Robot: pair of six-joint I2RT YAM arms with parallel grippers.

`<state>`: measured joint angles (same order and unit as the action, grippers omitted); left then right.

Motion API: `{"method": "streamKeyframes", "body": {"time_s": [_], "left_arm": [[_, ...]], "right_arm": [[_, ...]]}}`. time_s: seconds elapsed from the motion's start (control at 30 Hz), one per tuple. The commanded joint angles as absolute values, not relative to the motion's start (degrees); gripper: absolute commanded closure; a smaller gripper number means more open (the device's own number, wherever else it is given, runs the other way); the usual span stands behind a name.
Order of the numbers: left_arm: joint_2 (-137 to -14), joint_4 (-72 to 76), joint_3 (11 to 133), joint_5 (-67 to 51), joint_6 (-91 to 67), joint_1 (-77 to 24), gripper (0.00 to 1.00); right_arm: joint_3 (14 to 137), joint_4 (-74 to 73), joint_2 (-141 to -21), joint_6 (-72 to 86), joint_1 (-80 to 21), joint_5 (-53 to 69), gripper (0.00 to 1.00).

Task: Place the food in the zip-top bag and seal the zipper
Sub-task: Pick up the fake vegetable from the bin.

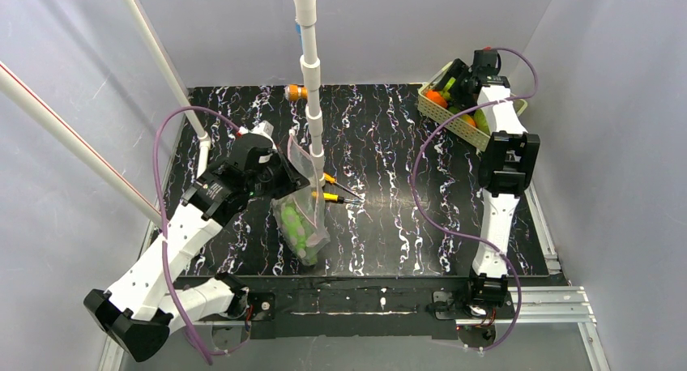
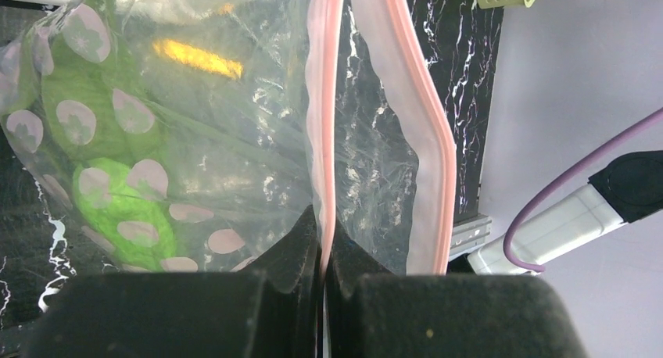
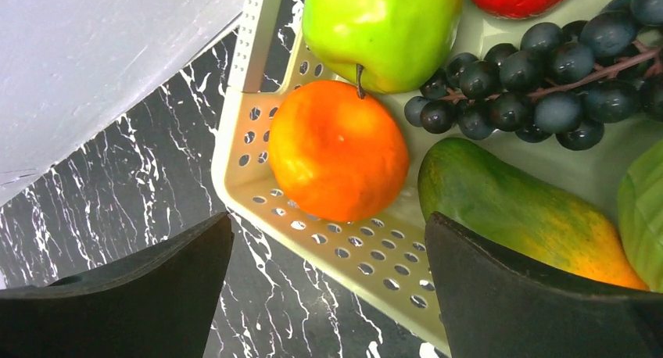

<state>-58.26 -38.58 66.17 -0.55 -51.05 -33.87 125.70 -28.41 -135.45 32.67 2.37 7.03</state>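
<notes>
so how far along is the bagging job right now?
Done: green food is inside the zip-top bag. In hand: the left end effector is shut on the zipper strip, mouth gaping open; the right end effector hangs open over the orange in the basket. Left: the orange, green apple, grapes and the rest of the basket need bagging, then the zipper sealed.

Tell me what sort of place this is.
Probably a robotics lab test cell: two white robot arms mounted on a metal rail beside a black marble-patterned tabletop, plain pale walls boxing it in, and a pale green perforated plastic basket of toy fruit as props.
</notes>
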Motion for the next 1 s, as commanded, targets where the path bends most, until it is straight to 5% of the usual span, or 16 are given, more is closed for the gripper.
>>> {"method": "streamKeyframes", "body": {"time_s": [0.0, 0.4, 0.7, 0.97], "left_arm": [[-58.6, -37.8, 67.9, -2.4, -50.9, -33.9, 1.0], [-58.2, -38.1, 66.7, -2.4, -51.4, -33.8, 1.0], [-57.5, -37.8, 65.4, -3.3, -52.4, -33.8, 1.0], [-58.1, -36.7, 65.0, -1.1, -52.0, -33.8, 1.0]], "right_arm": [[128.5, -25.8, -138.0, 33.5, 2.5, 9.4, 0.02], [132.0, -22.5, -145.1, 37.3, 2.7, 14.2, 0.12], [134.1, -25.2, -140.9, 35.0, 2.9, 12.0, 0.63], [131.0, -27.4, -131.2, 34.7, 2.9, 9.7, 0.91]]}}
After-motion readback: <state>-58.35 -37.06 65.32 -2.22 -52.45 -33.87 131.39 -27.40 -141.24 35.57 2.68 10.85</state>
